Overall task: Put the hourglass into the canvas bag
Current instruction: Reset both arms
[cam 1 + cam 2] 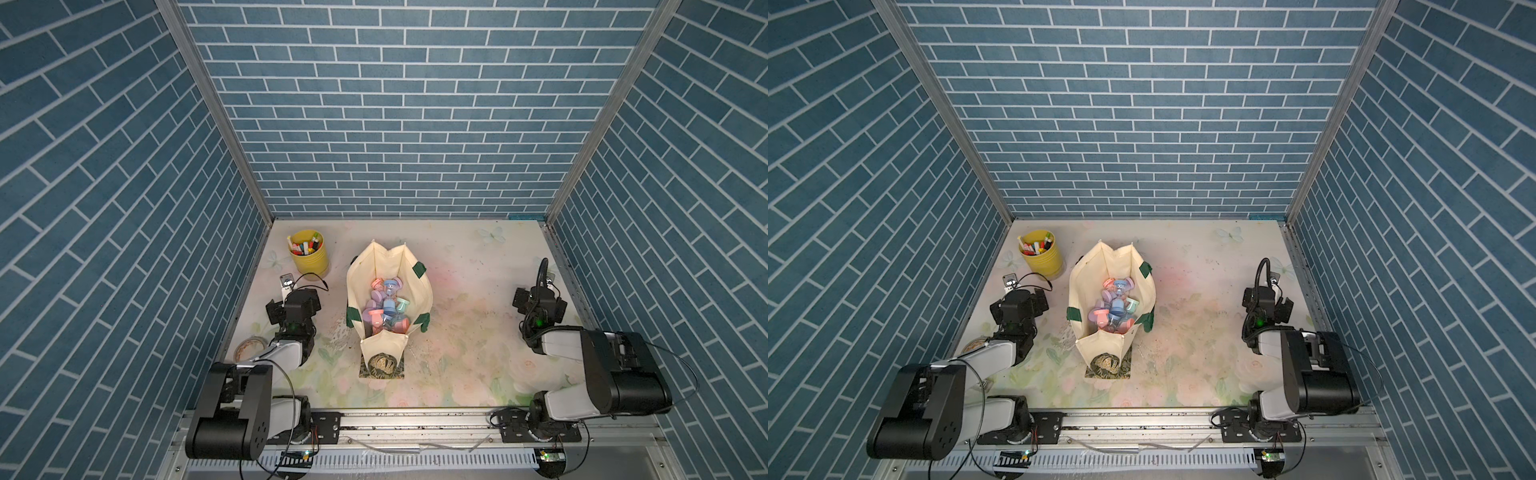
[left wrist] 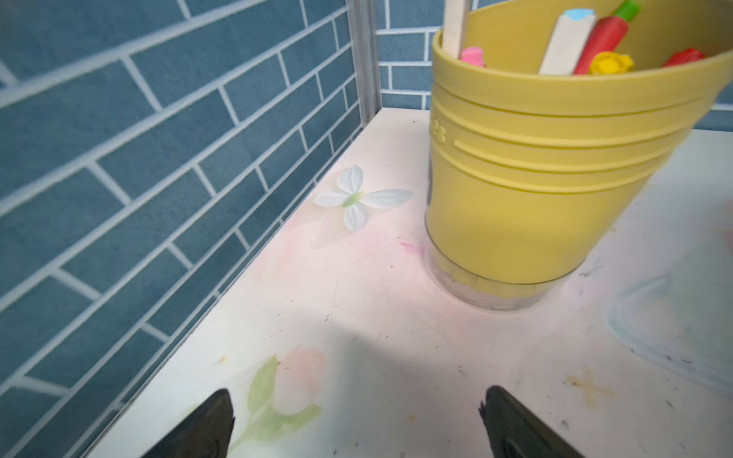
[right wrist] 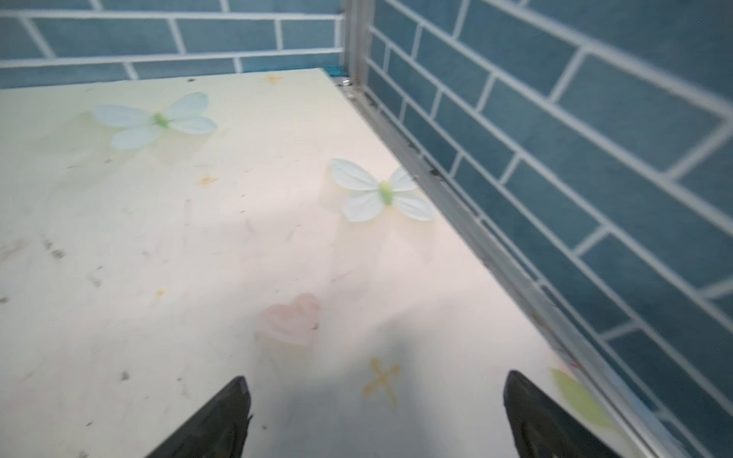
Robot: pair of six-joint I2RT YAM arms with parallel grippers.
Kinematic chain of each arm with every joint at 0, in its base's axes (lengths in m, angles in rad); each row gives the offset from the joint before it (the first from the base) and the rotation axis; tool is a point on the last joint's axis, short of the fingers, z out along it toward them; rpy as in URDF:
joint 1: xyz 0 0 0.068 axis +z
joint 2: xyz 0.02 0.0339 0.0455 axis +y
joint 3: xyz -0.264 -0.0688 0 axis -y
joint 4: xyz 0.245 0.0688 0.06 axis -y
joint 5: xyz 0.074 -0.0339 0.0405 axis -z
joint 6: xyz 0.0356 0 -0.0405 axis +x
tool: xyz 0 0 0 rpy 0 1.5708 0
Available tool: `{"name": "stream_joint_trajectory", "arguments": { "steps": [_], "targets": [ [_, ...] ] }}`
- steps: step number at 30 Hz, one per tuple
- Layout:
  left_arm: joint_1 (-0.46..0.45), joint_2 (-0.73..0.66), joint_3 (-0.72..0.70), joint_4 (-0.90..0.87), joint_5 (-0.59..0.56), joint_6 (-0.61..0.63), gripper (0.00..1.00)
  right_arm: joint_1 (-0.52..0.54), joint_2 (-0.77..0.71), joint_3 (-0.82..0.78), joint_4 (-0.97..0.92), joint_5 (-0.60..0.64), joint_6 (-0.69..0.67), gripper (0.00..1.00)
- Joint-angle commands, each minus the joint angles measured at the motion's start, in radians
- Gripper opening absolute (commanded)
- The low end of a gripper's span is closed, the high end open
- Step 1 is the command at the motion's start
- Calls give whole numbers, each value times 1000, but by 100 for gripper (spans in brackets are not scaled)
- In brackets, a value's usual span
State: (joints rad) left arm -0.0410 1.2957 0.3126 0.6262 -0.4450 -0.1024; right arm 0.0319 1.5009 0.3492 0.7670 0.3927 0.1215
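The cream canvas bag (image 1: pixel 358 286) (image 1: pixel 1080 286) stands open in the middle of the table, its green-gold end panel (image 1: pixel 382 365) toward the front. Several pastel hourglasses (image 1: pixel 388 309) (image 1: pixel 1115 307), pink, blue, purple and mint, lie heaped inside it. My left gripper (image 1: pixel 293 297) (image 2: pixel 357 412) sits left of the bag, open, with only bare table between its fingers. Far off at the table's right side is my right gripper (image 1: pixel 540 293) (image 3: pixel 377 396), also open and empty.
A yellow pen cup (image 1: pixel 309 254) (image 2: pixel 535 170) full of markers stands at the back left, just ahead of the left gripper. A roll of tape (image 1: pixel 249 347) lies by the left arm. Blue brick walls close in three sides of the table.
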Motion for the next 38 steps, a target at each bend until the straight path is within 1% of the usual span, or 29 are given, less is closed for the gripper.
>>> {"name": "stream_joint_trajectory", "arguments": {
  "steps": [1,2,3,4,5,6,7,8,9,10,12,13,17,20,25,27,30,32,34,38],
  "targets": [
    [21,124,-44,358,105,60,100,-31,34,20,132,-214,-64,99],
    [40,155,-43,380,204,71,100,-45,46,23,147,-229,-53,99],
    [41,170,-27,356,247,84,100,-56,35,34,104,-248,-45,99],
    [38,237,-28,442,266,106,100,-67,42,32,122,-264,-43,99],
    [35,243,-21,438,314,126,100,-68,38,35,103,-262,-41,99],
    [35,210,6,331,308,114,100,-67,39,34,117,-261,-43,99],
    [33,232,21,343,288,115,100,-67,40,35,108,-260,-42,99],
    [26,235,29,327,299,128,100,-67,40,34,113,-259,-42,99],
    [26,221,43,280,298,120,100,-67,40,35,113,-259,-43,99],
    [24,235,37,316,294,127,100,-67,36,32,110,-256,-43,99],
    [25,226,31,309,294,119,100,-64,34,30,113,-253,-45,99],
    [24,234,27,332,290,126,100,-64,37,30,120,-255,-45,99],
    [25,228,33,310,286,124,100,-62,35,30,117,-253,-45,99],
    [5,231,44,294,248,135,100,-63,35,30,117,-252,-47,99],
    [-2,232,46,297,243,142,100,-63,36,30,116,-253,-46,99],
    [-2,233,51,285,255,147,100,-63,35,30,116,-252,-46,99],
    [-2,235,70,251,328,177,100,-63,35,31,116,-252,-46,99],
    [-2,236,70,251,327,177,100,-63,39,39,107,-254,-46,99],
    [-2,235,71,251,328,178,100,-67,44,54,78,-285,-45,99],
    [-2,235,71,248,330,178,100,-67,40,42,97,-299,-58,99]
  ]
}}
